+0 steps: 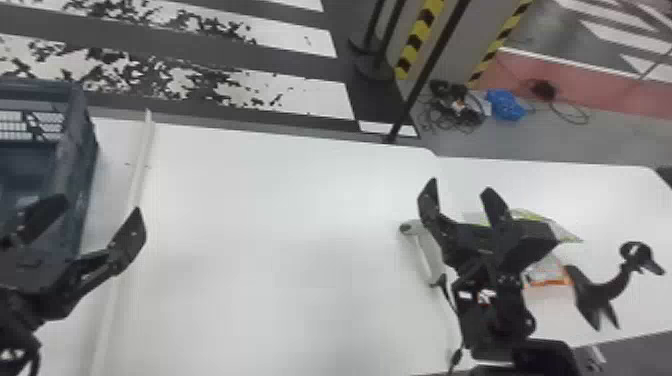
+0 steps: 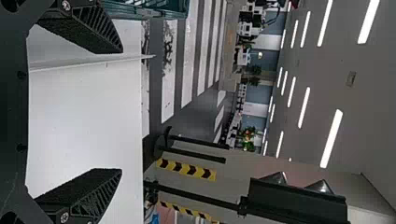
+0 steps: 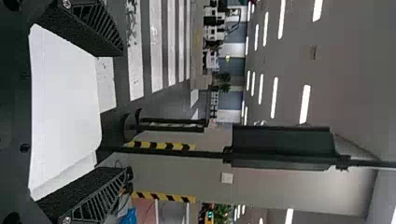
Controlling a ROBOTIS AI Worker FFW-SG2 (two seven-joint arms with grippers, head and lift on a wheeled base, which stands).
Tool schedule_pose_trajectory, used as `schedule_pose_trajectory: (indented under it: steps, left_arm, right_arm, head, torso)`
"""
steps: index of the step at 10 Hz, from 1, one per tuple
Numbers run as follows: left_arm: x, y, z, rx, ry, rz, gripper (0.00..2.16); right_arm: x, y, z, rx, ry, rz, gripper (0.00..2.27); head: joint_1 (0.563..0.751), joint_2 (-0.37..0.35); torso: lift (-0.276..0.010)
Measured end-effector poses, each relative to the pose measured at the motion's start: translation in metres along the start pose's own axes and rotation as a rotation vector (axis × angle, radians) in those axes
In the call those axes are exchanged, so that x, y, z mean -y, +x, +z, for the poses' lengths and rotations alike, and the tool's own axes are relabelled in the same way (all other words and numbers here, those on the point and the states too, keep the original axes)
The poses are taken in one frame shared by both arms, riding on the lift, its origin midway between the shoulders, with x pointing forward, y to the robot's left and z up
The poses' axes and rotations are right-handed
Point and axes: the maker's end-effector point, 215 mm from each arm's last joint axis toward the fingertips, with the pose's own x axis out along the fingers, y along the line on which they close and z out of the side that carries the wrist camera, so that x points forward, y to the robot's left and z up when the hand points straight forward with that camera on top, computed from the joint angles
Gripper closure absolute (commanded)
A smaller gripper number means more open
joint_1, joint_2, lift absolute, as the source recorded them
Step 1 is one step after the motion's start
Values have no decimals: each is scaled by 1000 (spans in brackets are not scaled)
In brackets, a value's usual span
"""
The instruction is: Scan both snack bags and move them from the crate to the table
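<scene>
Head view: the left tool [image 1: 99,207] is spread wide at the near right of the blue-grey crate [image 1: 75,165], one finger seen against the crate's inside and the other against the white desk [image 1: 275,225] past its wall. A pale strip [image 1: 142,165] runs along the desk just beside the crate. Well apart from it, over the right part of the desk, the right tool [image 1: 460,187] is also wide, its two black fingers pointing away from the robot with a gap between them. Both snack bags are on the desk by the right arm, partly hidden behind it: the green-and-yellow bag [image 1: 565,230] lies farther out, and the orange-edged bag [image 1: 550,272] is nearer the robot. A white handheld device [image 1: 425,255] rests to the left of the right arm, and a black stand [image 1: 592,295] with a curved neck is to the right of the bags. In the left wrist view, the left tool [image 2: 121,111] has its ribbed fingers far apart, holding nothing; in the right wrist view, the right tool [image 3: 124,112] is likewise wide and empty. Beyond the desk, a blue bundle [image 1: 506,105] lies on the floor near tangled cables [image 1: 452,107].
</scene>
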Motion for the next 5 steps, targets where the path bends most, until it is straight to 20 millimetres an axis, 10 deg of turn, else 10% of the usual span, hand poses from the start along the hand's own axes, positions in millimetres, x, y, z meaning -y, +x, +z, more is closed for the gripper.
schedule_pose_trajectory:
  steps: [3,5]
  left_arm:
    - [3,2,0,2,-3,-1,87]
    - [4,2,-1,1,-6,0,87]
  right_arm:
    - [-106,-39,-11,46,29,160,63]
    - [-132,-56,-25,34,51,198,70]
  head:
    - [695,-153]
    - [695,-122]
  torso:
    - [-88]
    - [-88]
